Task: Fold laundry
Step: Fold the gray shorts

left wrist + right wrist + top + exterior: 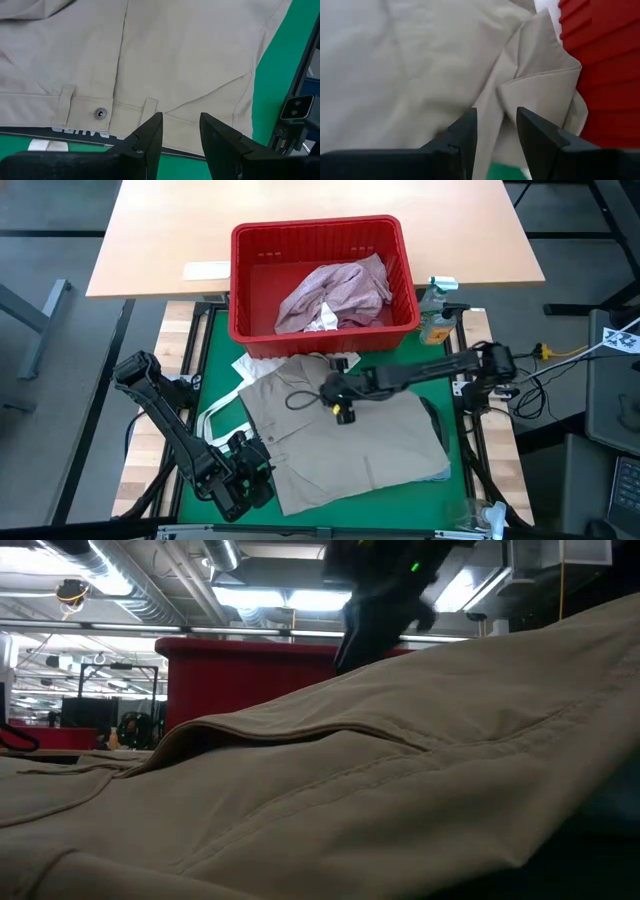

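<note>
A beige-khaki garment (350,445) lies spread on the green mat (215,340), with its waistband and button (100,114) toward the table's left. My left gripper (181,131) stands open just over the waistband's edge at the near left (258,465). My right gripper (496,125) is open above a folded-over flap of the khaki cloth (540,75) at the garment's far edge (330,395), close to the red basket (320,230). A mottled pink garment (335,295) and a small white piece (322,320) lie in the basket.
A white tote bag (225,415) lies partly under the khaki garment's left side. Dark cloth (432,415) shows from under its right edge. A spray bottle (435,310) stands right of the basket. A wooden table (160,240) lies beyond the mat.
</note>
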{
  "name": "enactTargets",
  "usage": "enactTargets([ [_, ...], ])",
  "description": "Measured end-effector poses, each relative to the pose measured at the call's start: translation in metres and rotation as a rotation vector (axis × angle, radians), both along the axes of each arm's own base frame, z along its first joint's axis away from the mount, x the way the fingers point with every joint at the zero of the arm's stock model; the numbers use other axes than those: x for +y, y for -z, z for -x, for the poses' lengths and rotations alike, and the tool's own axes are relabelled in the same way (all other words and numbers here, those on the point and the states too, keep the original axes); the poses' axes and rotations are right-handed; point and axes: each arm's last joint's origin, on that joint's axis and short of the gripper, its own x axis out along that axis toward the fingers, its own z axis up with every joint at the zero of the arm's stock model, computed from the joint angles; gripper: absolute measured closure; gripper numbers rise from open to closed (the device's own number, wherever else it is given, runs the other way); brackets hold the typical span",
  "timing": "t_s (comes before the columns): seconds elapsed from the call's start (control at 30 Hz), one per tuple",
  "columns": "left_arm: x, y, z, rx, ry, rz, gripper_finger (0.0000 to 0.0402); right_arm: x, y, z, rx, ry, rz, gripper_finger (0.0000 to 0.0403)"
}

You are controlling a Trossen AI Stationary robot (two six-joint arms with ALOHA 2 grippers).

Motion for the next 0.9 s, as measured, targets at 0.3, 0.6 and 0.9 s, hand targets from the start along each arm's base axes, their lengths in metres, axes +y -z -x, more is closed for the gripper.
enactTargets([
  [0.3,0.0,0.0,0.0,-0.004,-0.002,-0.006,0.0278,-0.032,0.038,-0.025,0.002,0.046,-0.032,0.0265],
  [0.6,0.001,0.0,0.0,-0.004,-0.003,-0.013,0.0278,-0.035,0.054,-0.028,0.059,-0.006,0.021,0.0265],
  [0.9,0.001,0.0,0.0,-0.008,-0.004,-0.018,0.0278,-0.037,0.062,-0.031,0.07,0.012,0.071,0.0275],
])
